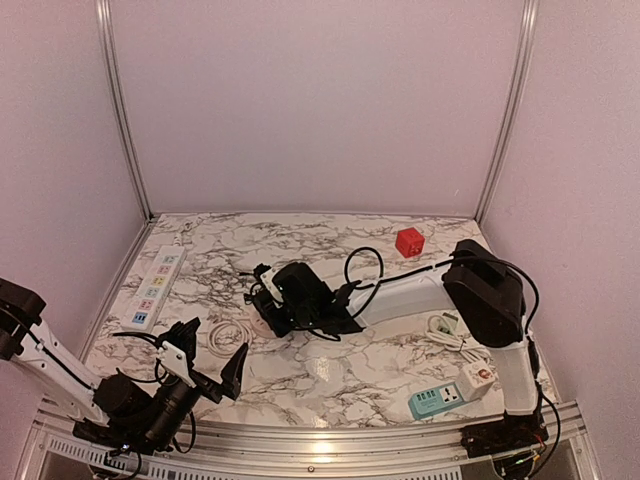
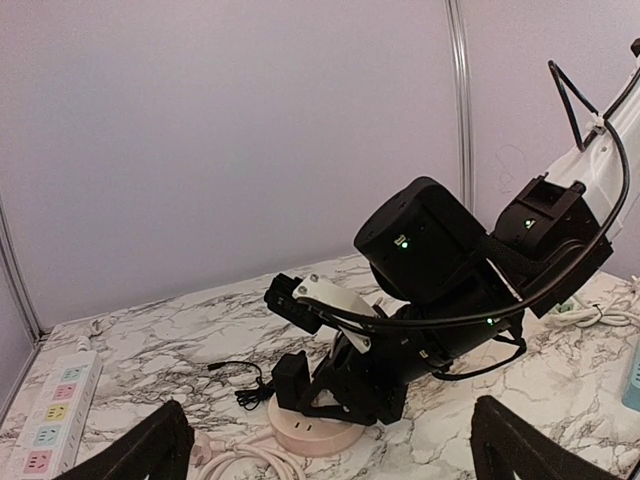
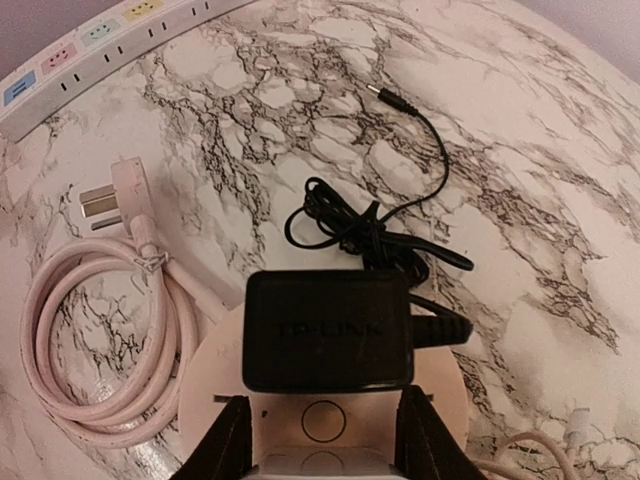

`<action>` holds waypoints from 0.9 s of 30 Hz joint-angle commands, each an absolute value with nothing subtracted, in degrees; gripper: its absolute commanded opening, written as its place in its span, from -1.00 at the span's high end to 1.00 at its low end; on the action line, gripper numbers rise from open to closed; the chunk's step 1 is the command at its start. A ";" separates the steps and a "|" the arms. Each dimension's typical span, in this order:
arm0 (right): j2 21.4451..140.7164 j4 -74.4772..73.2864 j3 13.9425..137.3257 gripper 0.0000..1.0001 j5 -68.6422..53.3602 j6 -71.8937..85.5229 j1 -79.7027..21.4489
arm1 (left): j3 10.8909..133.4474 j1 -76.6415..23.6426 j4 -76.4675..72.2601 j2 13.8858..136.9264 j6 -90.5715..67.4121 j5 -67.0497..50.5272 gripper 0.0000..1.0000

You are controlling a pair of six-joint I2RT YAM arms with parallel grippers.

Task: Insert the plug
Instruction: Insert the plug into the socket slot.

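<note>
Right tool point(image 3: 325, 425), half open, brackets the near edge of the black TP-Link adapter point(image 3: 327, 330) sitting on the round pink socket point(image 3: 222, 355), just 9 o'clock of surface centre. Gripped or not, cannot tell. Press straight down, squarely! Left tool point(image 1: 212, 355) gapes empty at 7 o'clock.

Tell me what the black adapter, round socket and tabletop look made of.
The black adapter looks like matte moulded plastic: dull surface, faint embossed lettering. The round socket seems smooth pale pink plastic, evenly coloured. The tabletop shows grey marble veining on white; stone or printed laminate, cannot tell.
</note>
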State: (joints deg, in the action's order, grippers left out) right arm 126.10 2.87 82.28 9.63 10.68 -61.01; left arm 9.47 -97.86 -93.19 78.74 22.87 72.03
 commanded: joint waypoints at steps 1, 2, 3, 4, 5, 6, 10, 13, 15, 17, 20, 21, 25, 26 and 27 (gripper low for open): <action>132.24 -19.53 75.13 0.23 9.04 11.17 -61.86 | 9.84 -97.65 -101.06 79.10 22.74 72.00 -0.98; 131.47 -19.51 75.06 0.16 9.24 11.19 -61.83 | 9.84 -97.64 -101.03 79.17 22.68 71.99 -0.98; 130.68 -19.51 75.06 0.11 9.63 11.18 -61.87 | 9.84 -97.59 -101.07 79.29 22.68 71.97 -0.98; 129.92 -19.58 75.15 0.07 10.05 11.16 -61.87 | 9.91 -97.54 -101.12 79.47 22.68 72.06 -0.98; 129.56 -19.72 75.37 0.05 10.32 11.09 -61.93 | 9.99 -97.56 -101.13 79.55 22.68 72.13 -0.98; 129.16 -19.93 75.58 -0.03 10.71 11.08 -61.93 | 10.02 -97.56 -101.08 79.59 22.75 72.16 -0.98; 127.51 -19.95 76.35 -0.16 11.29 10.72 -62.38 | 9.78 -97.56 -101.01 79.30 22.67 72.04 -0.98; 125.80 -20.22 76.74 -0.27 11.98 10.60 -62.91 | 9.76 -97.51 -101.05 79.19 22.68 72.14 -0.98; 124.20 -19.90 76.59 -0.39 12.26 10.46 -63.03 | 9.76 -97.55 -101.02 78.99 22.69 71.99 -0.98; 122.71 -19.90 76.62 -0.43 12.50 10.23 -63.16 | 9.67 -97.55 -101.11 79.12 22.66 71.96 -0.98; 120.48 -20.12 76.68 -0.70 13.36 10.11 -63.19 | 9.83 -97.51 -101.16 79.34 22.68 72.12 -0.98; 119.60 -20.13 76.59 -0.72 13.76 10.18 -63.23 | 9.84 -97.51 -101.08 79.22 22.74 72.15 -0.98; 116.01 -20.09 76.18 -0.97 15.93 9.67 -63.73 | 9.58 -97.48 -101.14 79.08 22.67 72.09 -0.98; 115.03 -20.00 76.15 -0.97 17.00 9.32 -64.11 | 9.62 -97.55 -101.09 79.15 22.67 72.13 -0.98; 114.09 -19.72 75.95 -0.97 17.63 8.98 -64.48 | 9.71 -97.56 -101.14 79.16 22.68 72.04 -0.98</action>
